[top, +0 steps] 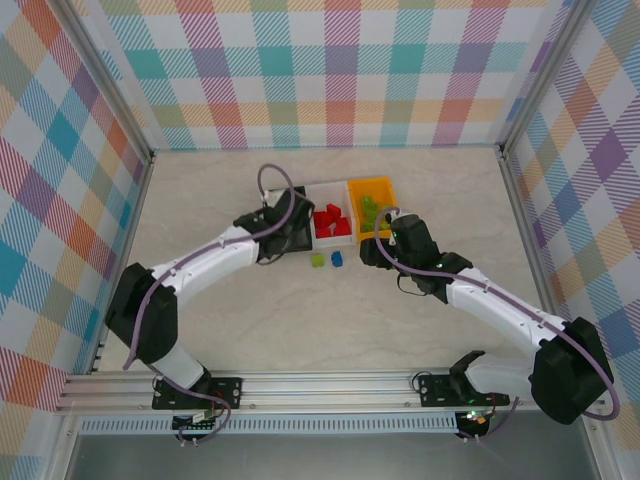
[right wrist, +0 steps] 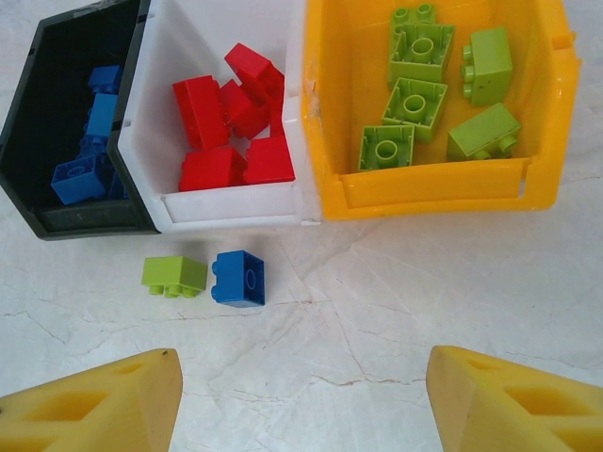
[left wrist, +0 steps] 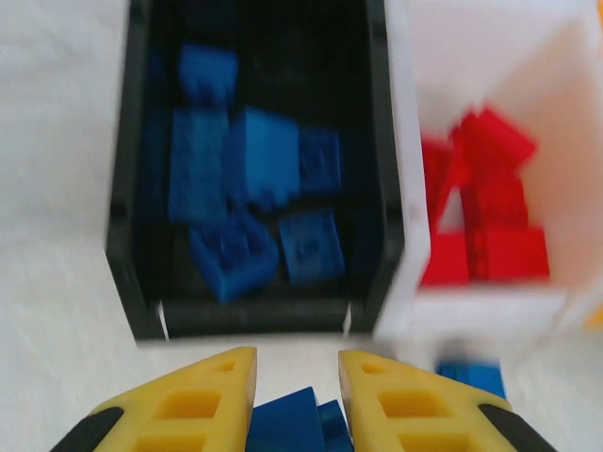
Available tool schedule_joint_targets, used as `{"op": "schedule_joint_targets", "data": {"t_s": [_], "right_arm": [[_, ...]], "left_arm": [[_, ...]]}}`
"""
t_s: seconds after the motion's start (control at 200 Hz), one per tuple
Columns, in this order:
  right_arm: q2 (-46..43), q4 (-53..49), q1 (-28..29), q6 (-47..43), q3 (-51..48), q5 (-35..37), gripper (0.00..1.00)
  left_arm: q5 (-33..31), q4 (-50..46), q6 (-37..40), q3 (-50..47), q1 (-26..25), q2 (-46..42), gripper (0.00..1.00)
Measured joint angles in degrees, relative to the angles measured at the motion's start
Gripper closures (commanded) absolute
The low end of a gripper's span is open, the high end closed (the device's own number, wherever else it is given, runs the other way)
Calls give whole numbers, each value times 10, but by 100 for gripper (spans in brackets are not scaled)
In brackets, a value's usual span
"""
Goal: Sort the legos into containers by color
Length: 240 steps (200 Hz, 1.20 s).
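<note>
Yellow-fingered left gripper (left wrist: 297, 363) is clamped on one blue brick (left wrist: 287, 424), just short of the near wall of the black bin (left wrist: 254, 315).

Right gripper (right wrist: 303, 363): fingers wide apart, nothing between them, over bare table (right wrist: 405, 282) on the near side of the bins.

Loose on the table, 2 bricks:
- 1 green brick (right wrist: 174, 275)
- 1 loose blue brick (right wrist: 237, 278)

They sit side by side, nearly touching, just in front of the white bin (right wrist: 226, 212), both lying on their sides.

Bins: 3 in a row, walls touching. Black is on the left, white in the middle, orange bin (right wrist: 424, 184) on the right.

Contents:
- Black: blue bricks (left wrist: 259, 155) only. I count 6 in the left wrist view, but it's blurry, so treat that as approximate.
- White: red bricks (right wrist: 212, 169) only, 5 or 6. They're piled on each other, so I can't get an exact count.
- Orange: green bricks (right wrist: 415, 102) only. 6 of them, spread out in a single layer, some lying on their sides.

No mixed colours in any bin.
</note>
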Motion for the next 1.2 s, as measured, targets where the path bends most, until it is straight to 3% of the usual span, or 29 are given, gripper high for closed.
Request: {"op": "schedule_joint_targets", "data": {"t_s": [0.39,1.2], "right_arm": [[0,0,0,0,-1,-2,30],[-7,-1,0,0,-1,-6,29]], "left_arm": [[-51,-33,58,172,52,192,79],[-77,-150,150,471,95,405,64]]}}
